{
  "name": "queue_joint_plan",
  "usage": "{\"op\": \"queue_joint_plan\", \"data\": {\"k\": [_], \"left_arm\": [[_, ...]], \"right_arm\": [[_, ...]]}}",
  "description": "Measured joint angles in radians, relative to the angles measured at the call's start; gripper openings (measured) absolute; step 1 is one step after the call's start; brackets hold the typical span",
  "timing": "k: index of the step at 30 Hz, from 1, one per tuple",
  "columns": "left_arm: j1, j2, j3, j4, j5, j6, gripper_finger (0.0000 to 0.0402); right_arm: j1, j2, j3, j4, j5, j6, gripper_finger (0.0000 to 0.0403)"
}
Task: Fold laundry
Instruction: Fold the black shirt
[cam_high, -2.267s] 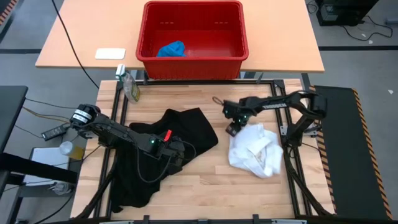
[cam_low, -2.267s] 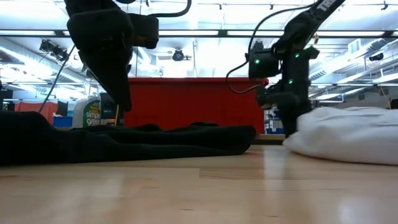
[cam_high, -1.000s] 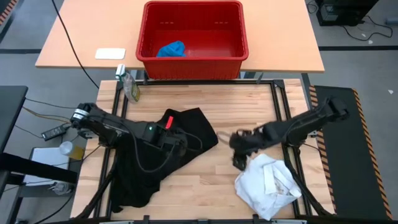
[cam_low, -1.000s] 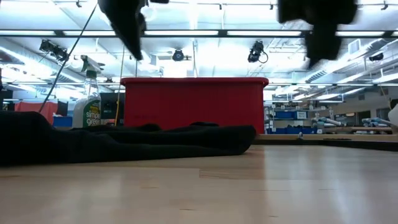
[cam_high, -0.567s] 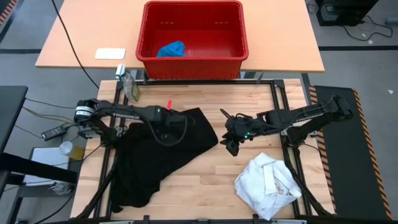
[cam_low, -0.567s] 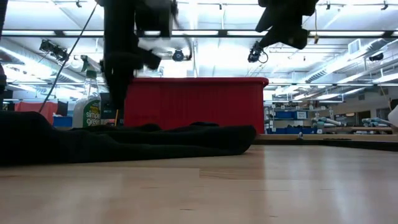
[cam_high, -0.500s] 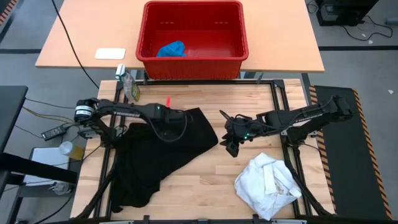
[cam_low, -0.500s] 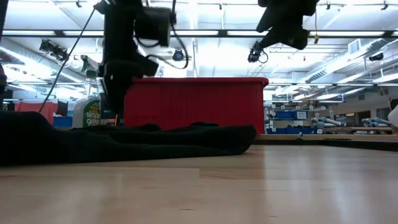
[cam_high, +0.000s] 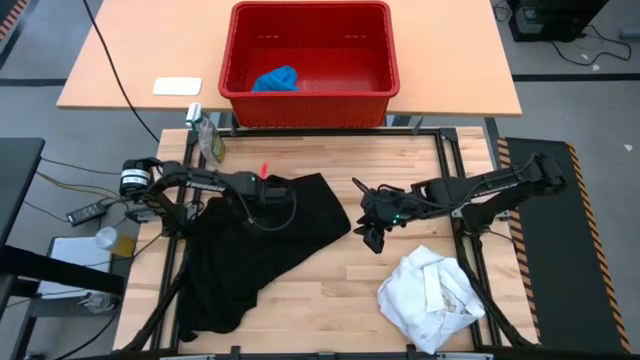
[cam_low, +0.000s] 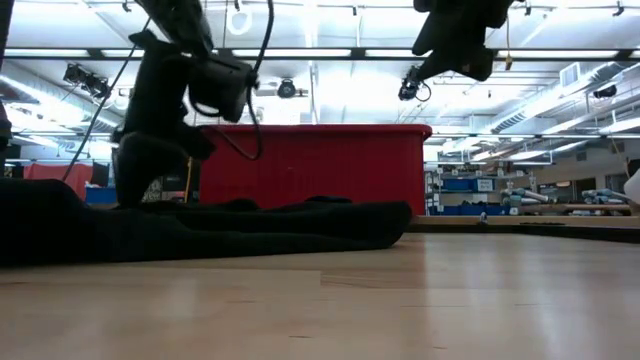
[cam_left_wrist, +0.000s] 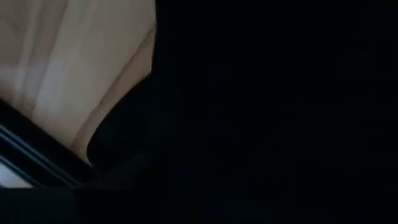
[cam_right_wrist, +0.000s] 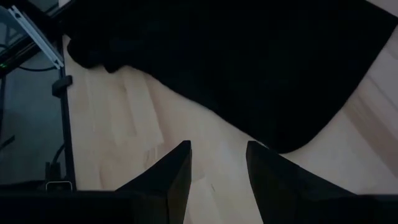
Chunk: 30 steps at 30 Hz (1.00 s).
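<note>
Right wrist view gives me the right gripper with its jaws partly open and empty, hanging over bare table just beside the black garment. My left gripper is down at that garment's far edge; I cannot tell its jaws. I see the white garment crumpled near the right front corner, the blue one in the red basket

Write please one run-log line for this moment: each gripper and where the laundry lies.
left gripper: low on black garment | right gripper: open, empty, raised mid-table | white garment: front right | blue garment: in red basket
</note>
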Motion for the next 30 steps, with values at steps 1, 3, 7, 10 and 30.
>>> {"op": "queue_joint_plan", "data": {"k": [1,3,7,10,30], "left_arm": [[0.000,0.000,-0.013,0.007,0.001,0.000,0.0241],[-0.002,0.000,-0.031,0.048,0.001,0.000,0.0230],[-0.009,0.000,-0.037,0.137,-0.005,0.013,0.0199],[-0.012,0.000,-0.037,0.174,-0.038,0.045,0.0166],[-0.029,0.034,0.091,1.157,0.018,0.314,0.0002]], "right_arm": [[-0.004,0.000,0.000,0.000,0.000,-0.003,0.0161],[-0.011,0.000,0.000,0.001,-0.001,-0.005,0.0161],[-0.019,0.000,0.000,0.003,-0.013,-0.006,0.0161],[-0.018,0.000,0.000,0.005,-0.014,-0.006,0.0161],[-0.137,-0.227,0.000,-0.125,0.022,-0.067,0.0161]]}}
